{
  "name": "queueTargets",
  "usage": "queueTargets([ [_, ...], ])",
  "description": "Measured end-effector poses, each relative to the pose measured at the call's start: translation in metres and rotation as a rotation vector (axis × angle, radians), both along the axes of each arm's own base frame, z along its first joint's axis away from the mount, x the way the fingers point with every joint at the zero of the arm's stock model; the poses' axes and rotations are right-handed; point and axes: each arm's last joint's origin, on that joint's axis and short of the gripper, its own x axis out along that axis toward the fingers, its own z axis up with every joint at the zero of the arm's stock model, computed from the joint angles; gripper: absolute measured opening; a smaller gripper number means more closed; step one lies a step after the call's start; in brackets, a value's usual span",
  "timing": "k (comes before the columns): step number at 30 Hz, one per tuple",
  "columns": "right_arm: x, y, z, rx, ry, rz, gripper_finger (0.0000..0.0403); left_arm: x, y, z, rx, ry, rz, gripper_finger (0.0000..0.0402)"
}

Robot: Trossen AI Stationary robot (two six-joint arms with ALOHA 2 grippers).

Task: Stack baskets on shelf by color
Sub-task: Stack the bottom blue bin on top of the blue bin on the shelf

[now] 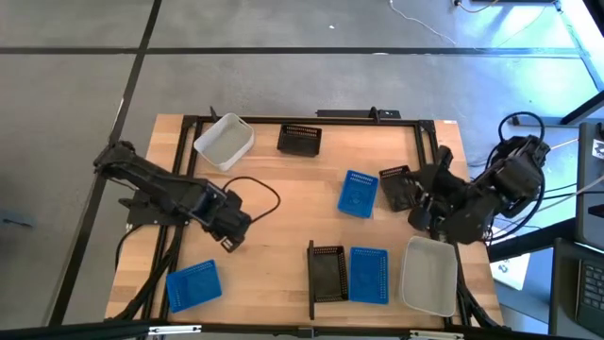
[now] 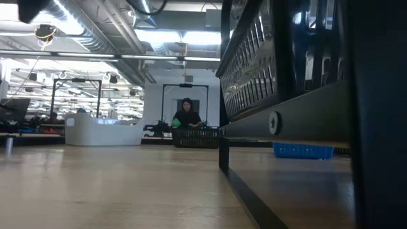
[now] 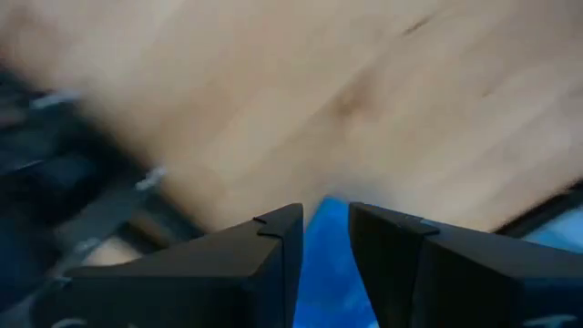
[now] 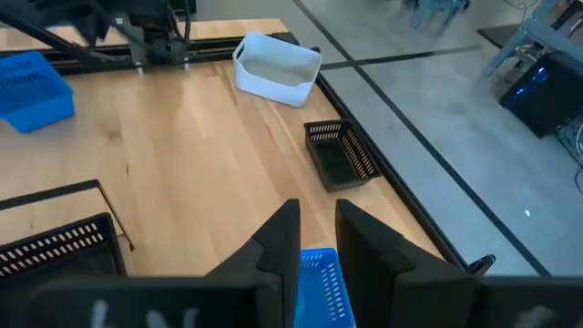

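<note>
Wooden desk: your left tool, slightly open and empty, is nearest the blue basket by the desk's near-left corner.

Both arms are dark, near-black, built of blocky jointed segments with bulky housings at the wrists. A thin black cable loops out from the left arm, and more black cables coil behind the right arm. Seen close, the fingers are flat, matte, angular wedges with chamfered edges.
</note>
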Motion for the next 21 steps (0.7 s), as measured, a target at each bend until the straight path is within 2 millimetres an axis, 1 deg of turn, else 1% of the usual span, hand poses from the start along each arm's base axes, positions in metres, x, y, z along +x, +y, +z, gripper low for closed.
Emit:
queueTargets([
  [2,-0.003,-0.003,0.002,0.008,-0.009,0.000,0.0071,-0.002,-0.003,-0.005,-0.035,-0.002,-0.029,0.0082],
  [6,-0.006,-0.005,0.003,0.015,-0.017,0.000,0.0071,-0.006,-0.016,-0.026,-0.099,0.051,-0.120,0.0082],
  [10,-0.006,-0.005,0.003,0.019,-0.017,-0.001,0.0071,-0.011,-0.025,-0.045,-0.137,0.084,-0.157,0.0082],
  [15,-0.006,-0.004,0.002,0.054,0.023,0.031,0.0071,-0.010,-0.038,-0.069,-0.197,0.033,-0.192,0.0082],
  [21,-0.006,-0.001,0.000,0.108,0.112,0.113,0.0071,-0.018,-0.049,-0.091,-0.203,0.007,-0.231,0.0082],
])
